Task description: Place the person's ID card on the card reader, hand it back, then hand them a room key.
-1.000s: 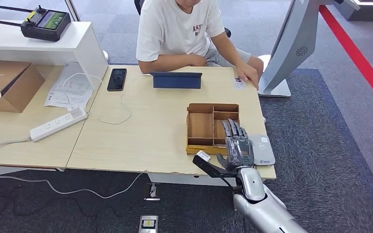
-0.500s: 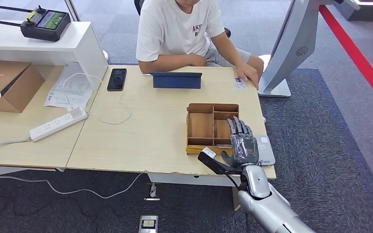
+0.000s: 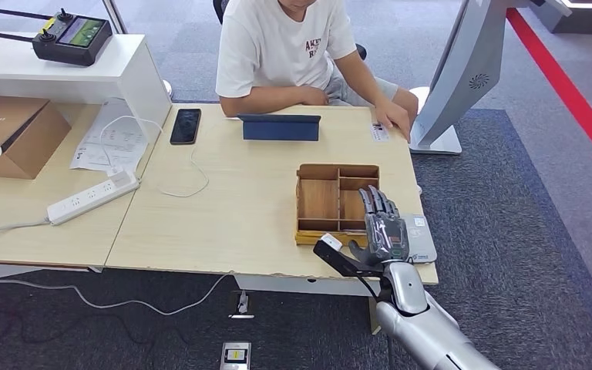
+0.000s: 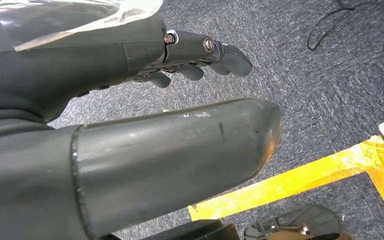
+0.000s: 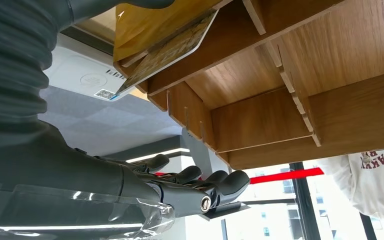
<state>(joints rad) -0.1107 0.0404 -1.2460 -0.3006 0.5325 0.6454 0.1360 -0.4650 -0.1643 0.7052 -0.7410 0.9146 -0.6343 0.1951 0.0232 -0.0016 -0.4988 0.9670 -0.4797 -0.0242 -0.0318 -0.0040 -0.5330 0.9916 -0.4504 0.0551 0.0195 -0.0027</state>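
The right robot hand (image 3: 386, 229), fingers spread and empty, still hovers at the right edge of the wooden compartment tray (image 3: 336, 202), above the grey card reader (image 3: 418, 237). ID card (image 3: 379, 132) lies far right on the desk (image 3: 223, 208), by the person's hand (image 3: 395, 119).

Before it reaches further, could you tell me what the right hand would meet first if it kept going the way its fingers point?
Probably the wooden organizer tray: the right hand points along its right edge toward the person, though height is unclear.

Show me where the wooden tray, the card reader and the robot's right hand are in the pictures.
Tray (image 3: 317, 202), head view: floor of its large left compartment.
Card reader (image 3: 422, 235), head view: bare grey top beside the hand.
Right hand (image 3: 385, 231), head view: back of the hand, fingers extended over the tray's corner.
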